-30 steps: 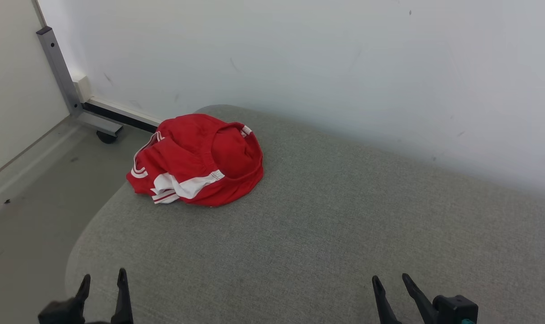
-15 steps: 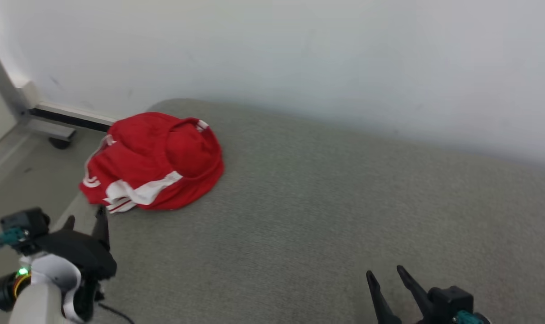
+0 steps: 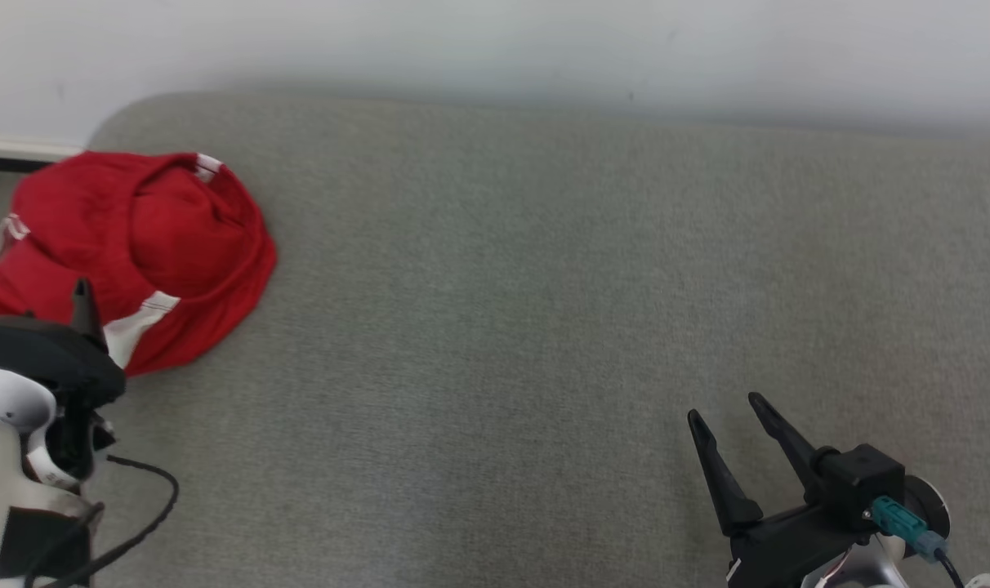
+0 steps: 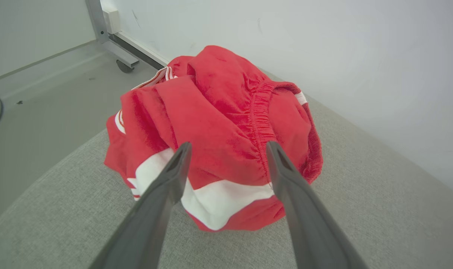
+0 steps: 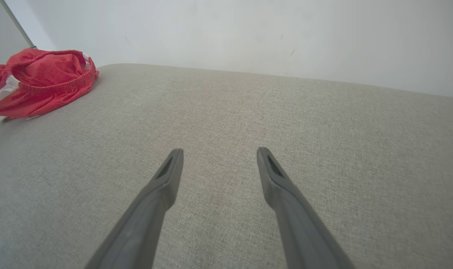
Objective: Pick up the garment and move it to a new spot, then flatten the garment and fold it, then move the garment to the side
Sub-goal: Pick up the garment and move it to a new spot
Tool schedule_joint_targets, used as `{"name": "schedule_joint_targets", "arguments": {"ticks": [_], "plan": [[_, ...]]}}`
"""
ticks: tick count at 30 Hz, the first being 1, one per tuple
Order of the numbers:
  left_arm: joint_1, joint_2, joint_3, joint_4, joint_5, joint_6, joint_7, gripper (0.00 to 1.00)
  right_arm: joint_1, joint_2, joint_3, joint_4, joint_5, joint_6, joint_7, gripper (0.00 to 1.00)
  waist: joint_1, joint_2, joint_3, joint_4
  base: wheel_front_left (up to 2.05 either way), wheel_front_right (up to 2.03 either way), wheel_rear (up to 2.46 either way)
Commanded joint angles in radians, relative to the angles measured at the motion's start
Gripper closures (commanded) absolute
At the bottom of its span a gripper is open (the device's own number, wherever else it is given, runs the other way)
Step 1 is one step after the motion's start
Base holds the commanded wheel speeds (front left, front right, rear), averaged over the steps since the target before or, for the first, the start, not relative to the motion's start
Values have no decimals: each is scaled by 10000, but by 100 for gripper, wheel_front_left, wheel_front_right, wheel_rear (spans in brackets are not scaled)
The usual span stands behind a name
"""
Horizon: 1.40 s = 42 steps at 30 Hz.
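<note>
garment: crumpled red fabric shorts with white stripes point(image 4: 219, 123), heaped at a corner of the grey woven cushion point(image 3: 544, 327)
left gripper point(image 4: 226, 146): fingers spread wide, nothing held; the heap is dead ahead of the tips (contact unclear)
right gripper point(image 3: 725, 408): spread, empty, hovering over bare cushion; shorts well off to its forward-left
handling: likely light, limp and soft; should sag and drape when lifted, not fragile
grab point: the gathered elastic waistband ridge just past the left gripper's right fingertip looks best; thick, so less slip than a single layer
risk: a shallow pinch may catch only one loose fold
</note>
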State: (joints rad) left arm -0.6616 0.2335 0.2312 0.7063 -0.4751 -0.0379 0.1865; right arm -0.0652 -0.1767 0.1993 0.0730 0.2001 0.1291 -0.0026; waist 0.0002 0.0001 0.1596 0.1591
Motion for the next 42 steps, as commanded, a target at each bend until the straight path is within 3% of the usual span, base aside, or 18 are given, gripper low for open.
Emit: {"name": "schedule_joint_targets", "arguments": {"ticks": [1,7,13,14,15,16,27,42], "plan": [[-192,119,1,57,121,46,-31,0,-44,-54,-25,-140,-67,30,21,0,-2,-1,1212,-919,0,0,0],[-438,461,-145,528,523,556,-448,0,73,-48,-170,-780,-183,30,171,0,-2,-1,1794,-1053,0,0,0],[-555,629,-224,1160,617,738,-356,0,151,46,-161,-987,-183,30,261,0,-2,-1,1906,-1143,0,0,0],[-564,646,-235,1240,609,755,-348,15,149,69,-148,-994,-178,30,273,0,-2,-1,1904,-1154,0,0,0],[-577,668,-260,1293,629,752,-356,70,145,88,-144,-994,-173,30,271,0,-2,-1,1892,-1159,0,0,0],[-581,691,-296,1333,652,730,-376,100,144,105,-144,-981,-166,30,278,0,-2,-1,1865,-1154,0,0,0],[-833,1283,-482,650,678,506,-82,100,-11,396,-51,-497,190,30,-122,0,-2,-1,986,-664,0,0,0],[-1277,2033,-585,-2146,249,-41,1128,100,-166,1080,186,1051,676,30,-1266,0,-2,-1,-584,-660,0,0,0]]}}
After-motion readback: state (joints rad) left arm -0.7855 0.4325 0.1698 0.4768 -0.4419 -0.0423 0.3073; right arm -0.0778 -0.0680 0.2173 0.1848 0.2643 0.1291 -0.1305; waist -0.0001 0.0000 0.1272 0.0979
